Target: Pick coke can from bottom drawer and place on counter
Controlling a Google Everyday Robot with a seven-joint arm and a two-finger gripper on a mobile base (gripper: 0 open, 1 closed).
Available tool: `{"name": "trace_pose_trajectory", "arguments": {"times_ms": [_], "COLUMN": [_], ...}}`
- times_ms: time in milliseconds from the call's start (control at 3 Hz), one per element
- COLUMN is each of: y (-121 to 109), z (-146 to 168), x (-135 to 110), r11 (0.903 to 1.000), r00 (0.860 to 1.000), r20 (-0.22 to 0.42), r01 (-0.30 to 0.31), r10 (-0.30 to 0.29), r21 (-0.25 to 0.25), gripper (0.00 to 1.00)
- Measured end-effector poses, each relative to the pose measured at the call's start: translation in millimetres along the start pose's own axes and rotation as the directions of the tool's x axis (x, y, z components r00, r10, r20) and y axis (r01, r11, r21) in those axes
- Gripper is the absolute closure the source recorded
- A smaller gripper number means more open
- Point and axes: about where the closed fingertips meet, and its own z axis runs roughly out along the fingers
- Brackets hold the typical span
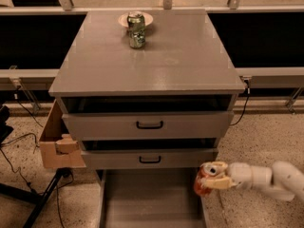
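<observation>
The coke can (205,180), red-orange with a silver top, is held in my gripper (212,177) at the right edge of the bottom drawer (147,203), lifted above its floor. The gripper is shut on the can; my white arm (266,177) reaches in from the right. The bottom drawer is pulled out, a flat grey tray with nothing else on its floor. The counter (180,56) is the broad grey top of the cabinet, above and behind the gripper.
A green can (137,31) stands at the back of the counter in front of a small pale plate (145,19). Two drawers with black handles (149,125) sit slightly open. A cardboard box (57,144) stands at the cabinet's left. Cables lie on the floor.
</observation>
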Motion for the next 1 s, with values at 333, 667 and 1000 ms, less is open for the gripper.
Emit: {"name": "trace_pose_trajectory", "arguments": {"times_ms": [333, 667, 1000], "y": [6.6, 7.1, 9.2], "z": [-41.2, -43.2, -39.4], "x": [-85.1, -96.8, -108.2], "r11": [0.9991, 0.9983, 0.9975], "r00": [0.999, 0.998, 0.998], "r20": [0.021, 0.019, 0.027], "r01": [0.041, 0.057, 0.065], "r10": [-0.041, -0.056, -0.065], "r21": [-0.013, -0.015, -0.026], "gripper": [1.00, 1.00, 1.00]}}
